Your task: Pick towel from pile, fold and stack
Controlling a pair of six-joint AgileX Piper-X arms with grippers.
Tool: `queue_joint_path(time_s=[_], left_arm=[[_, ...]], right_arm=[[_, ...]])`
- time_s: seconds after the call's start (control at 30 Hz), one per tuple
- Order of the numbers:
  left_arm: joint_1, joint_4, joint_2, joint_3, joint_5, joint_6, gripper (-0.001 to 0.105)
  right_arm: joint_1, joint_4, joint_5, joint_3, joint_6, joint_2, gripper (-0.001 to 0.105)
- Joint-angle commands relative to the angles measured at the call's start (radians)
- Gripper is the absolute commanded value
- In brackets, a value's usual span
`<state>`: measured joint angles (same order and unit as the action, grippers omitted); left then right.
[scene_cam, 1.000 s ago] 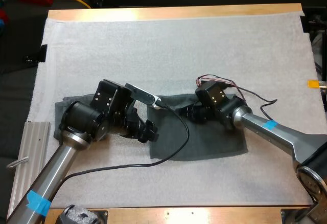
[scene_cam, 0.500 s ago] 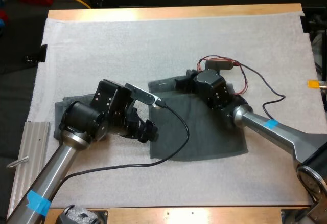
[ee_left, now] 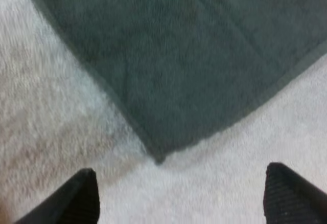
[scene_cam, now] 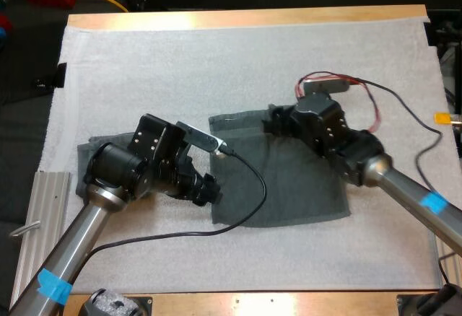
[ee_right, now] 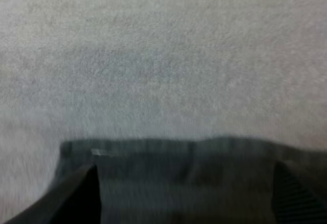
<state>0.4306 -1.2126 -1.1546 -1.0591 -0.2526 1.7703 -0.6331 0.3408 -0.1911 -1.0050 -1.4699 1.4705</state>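
1. The towel (scene_cam: 289, 186) is spread flat on the white mat (scene_cam: 216, 63), about mid-mat and a bit over towards my right arm's side. It's dark grey-green with a stitched hem all round
2. My left claw (scene_cam: 208, 190) is held well up over the towel's near left corner in the high view
3. On the left wrist cam that claw (ee_left: 180, 169) is spread wide. Both black fingers (ee_left: 82, 196) hang over bare mat, and the towel's corner points into the gap between them, well below the tips and touching neither
4. My right claw (scene_cam: 273, 120) is over at the towel's far edge, with the arm reaching in across the towel's right side
5. On the right wrist cam the right claw (ee_right: 185, 165) is spread wide too, pinching nothing. The far hem runs straight across between the 2 fingers (ee_right: 76, 196), with a small pale tag on it near 1 of them and bare mat beyond. I can't tell if the fingertips rest on the cloth or hang just above it
6. A second bit of cloth (scene_cam: 90, 148), same dark colour, pokes out from behind my left arm. Can't tell if it's another towel
7. A ribbed metal plate (scene_cam: 43, 200) lies off the mat's near left edge, beside my left arm
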Motion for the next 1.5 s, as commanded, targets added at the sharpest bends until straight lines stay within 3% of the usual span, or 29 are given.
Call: queue_joint_path(time_s=[0.0, 0.1, 0.3, 0.57, 0.67, 0.7, 0.97, 1.13, 1.2, 1.47], left_arm=[[0.003, -0.011, 0.017, -0.005, 0.010, -0.002, 0.064], [0.003, -0.011, 0.047, -0.005, 0.010, 0.002, 0.064], [0.003, -0.081, 0.224, -0.005, 0.010, 0.007, 0.064], [0.003, -0.175, 0.343, -0.005, 0.010, 0.047, 0.064], [0.003, -0.176, 0.371, 0.001, 0.010, 0.063, 0.064], [0.003, -0.176, 0.411, 0.017, -0.002, 0.091, 0.064], [0.003, -0.231, 0.545, 0.093, -0.063, 0.161, 0.064], [0.003, -0.227, 0.548, 0.092, -0.069, 0.161, 0.066], [0.003, -0.227, 0.548, 0.092, -0.088, 0.161, 0.071], [0.003, -0.227, 0.548, 0.092, -0.124, 0.161, 0.071]], right_arm=[[0.005, 0.124, -0.008, -0.004, -0.013, -0.030, 0.068], [0.005, 0.222, -0.008, 0.001, -0.013, -0.085, 0.068], [0.001, 0.566, 0.029, 0.003, -0.002, -0.279, 0.068], [0.001, 0.824, 0.106, 0.003, 0.067, -0.447, 0.068], [0.001, 0.857, 0.106, 0.003, 0.076, -0.470, 0.068], [0.001, 0.948, 0.106, 0.003, 0.096, -0.555, 0.068], [0.001, 1.117, 0.105, 0.003, 0.174, -0.792, 0.068], [0.001, 1.111, 0.105, 0.005, 0.174, -0.816, 0.068], [0.001, 1.062, 0.105, 0.040, 0.172, -0.816, 0.068], [0.001, 0.894, 0.105, 0.228, 0.205, -0.816, 0.068]])
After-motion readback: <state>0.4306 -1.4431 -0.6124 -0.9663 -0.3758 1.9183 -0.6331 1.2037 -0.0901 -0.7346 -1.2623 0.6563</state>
